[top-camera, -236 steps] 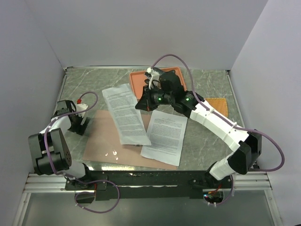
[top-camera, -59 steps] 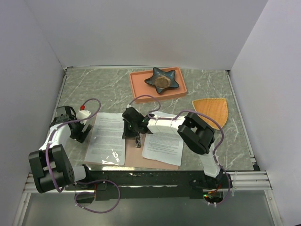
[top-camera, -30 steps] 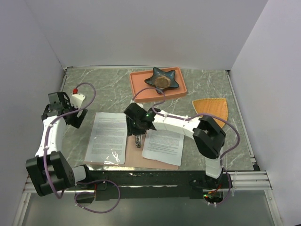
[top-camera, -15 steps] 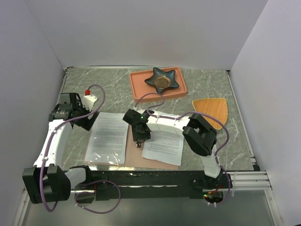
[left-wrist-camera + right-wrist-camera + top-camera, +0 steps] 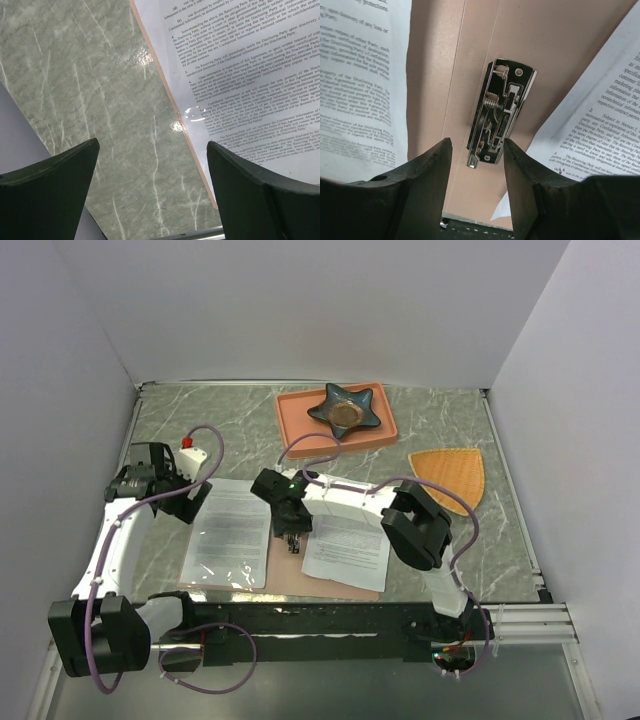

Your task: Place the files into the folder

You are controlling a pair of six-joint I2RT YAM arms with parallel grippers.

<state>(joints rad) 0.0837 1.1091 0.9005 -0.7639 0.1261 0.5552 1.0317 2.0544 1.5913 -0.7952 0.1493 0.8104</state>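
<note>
— So, where are the files (image 5: 228, 538) logged?
— Two sheets are recorded lying flat on the open folder (image 5: 285, 572): one to the left of the right gripper (image 5: 291, 532), the other sheet (image 5: 348, 545) to its right. The folder's bare spine strip is seen directly beneath that gripper, with the metal clip (image 5: 501, 112) lying on it.
— And the tools?
— The right gripper's jaws are noted as parted, with nothing clamped. The clip's near end is seen between the tips; contact cannot be told. The left gripper (image 5: 152, 145) is spread wide and empty, held over the table (image 5: 75, 75), with the left sheet and folder edge just beside one finger (image 5: 255, 185). Beyond the right gripper, a tray (image 5: 300, 432) holding a star-shaped dish (image 5: 346, 410) is noted. A fan-shaped mat (image 5: 450, 472) is seen well off to that gripper's right.
</note>
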